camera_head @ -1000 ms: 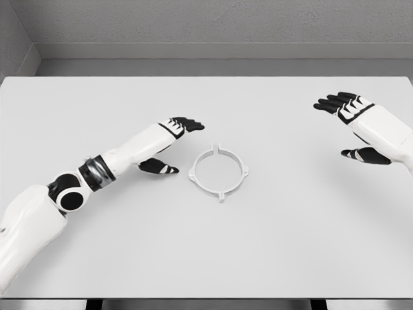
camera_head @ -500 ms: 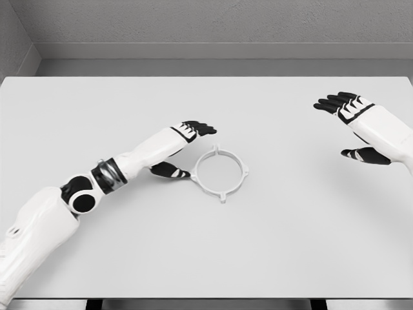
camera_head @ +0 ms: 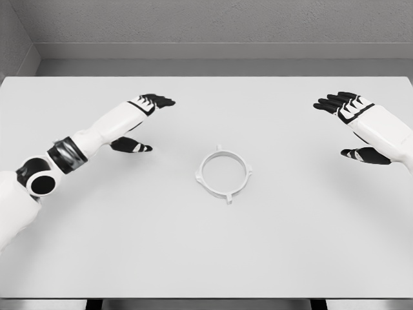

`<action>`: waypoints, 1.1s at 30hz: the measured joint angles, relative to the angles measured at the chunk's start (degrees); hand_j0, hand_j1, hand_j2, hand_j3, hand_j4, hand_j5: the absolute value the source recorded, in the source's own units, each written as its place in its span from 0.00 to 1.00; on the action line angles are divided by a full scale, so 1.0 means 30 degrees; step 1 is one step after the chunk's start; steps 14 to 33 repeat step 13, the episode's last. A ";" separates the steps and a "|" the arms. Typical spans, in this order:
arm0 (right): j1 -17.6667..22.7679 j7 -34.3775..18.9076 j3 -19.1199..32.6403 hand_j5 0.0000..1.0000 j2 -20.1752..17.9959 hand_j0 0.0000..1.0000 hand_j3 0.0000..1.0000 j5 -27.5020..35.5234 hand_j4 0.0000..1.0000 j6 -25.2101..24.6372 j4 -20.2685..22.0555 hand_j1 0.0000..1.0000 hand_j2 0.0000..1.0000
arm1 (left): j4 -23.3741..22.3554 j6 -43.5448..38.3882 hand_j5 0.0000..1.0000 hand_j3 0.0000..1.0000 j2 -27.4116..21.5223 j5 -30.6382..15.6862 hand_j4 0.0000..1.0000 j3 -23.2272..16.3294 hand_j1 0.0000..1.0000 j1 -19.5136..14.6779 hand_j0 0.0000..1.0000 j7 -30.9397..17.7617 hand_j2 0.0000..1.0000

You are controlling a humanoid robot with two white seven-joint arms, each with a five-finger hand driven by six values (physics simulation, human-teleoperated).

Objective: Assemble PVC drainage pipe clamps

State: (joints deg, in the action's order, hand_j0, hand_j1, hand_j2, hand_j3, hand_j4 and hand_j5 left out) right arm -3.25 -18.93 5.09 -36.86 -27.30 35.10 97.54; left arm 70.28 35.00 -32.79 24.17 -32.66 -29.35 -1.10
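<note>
one clamp ring (camera_head: 223,173) on table (camera_head: 206,252) | left hand (camera_head: 139,123) fingers spread, empty | right hand (camera_head: 352,123) fingers spread, empty

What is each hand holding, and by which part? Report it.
Nothing is held. The left hand and right hand are both open above the table, apart from the white clamp ring, which lies flat between them.

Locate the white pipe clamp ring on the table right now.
In the head view, the white pipe clamp ring lies flat near the middle of the white table, between the left hand and right hand, touching neither.
</note>
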 measured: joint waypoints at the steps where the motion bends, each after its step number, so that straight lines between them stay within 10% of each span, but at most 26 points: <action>1: 0.0000 0.0000 0.0000 1.00 0.0025 1.00 1.00 0.0000 1.00 0.0000 0.0000 1.00 1.00 | 0.0001 0.0000 1.00 1.00 -0.0704 -0.0045 1.00 0.0354 1.00 -0.0029 1.00 0.0014 1.00; 13: 0.0029 0.0000 0.0026 1.00 0.0157 1.00 1.00 -0.0001 1.00 0.0000 -0.0001 1.00 1.00 | 0.0449 0.0001 1.00 1.00 -0.3198 0.0079 1.00 0.2485 1.00 0.0234 1.00 0.0036 1.00; 33: 0.0029 0.0000 0.0026 1.00 0.0157 1.00 1.00 -0.0001 1.00 0.0000 -0.0001 1.00 1.00 | 0.0449 0.0001 1.00 1.00 -0.3198 0.0079 1.00 0.2485 1.00 0.0234 1.00 0.0036 1.00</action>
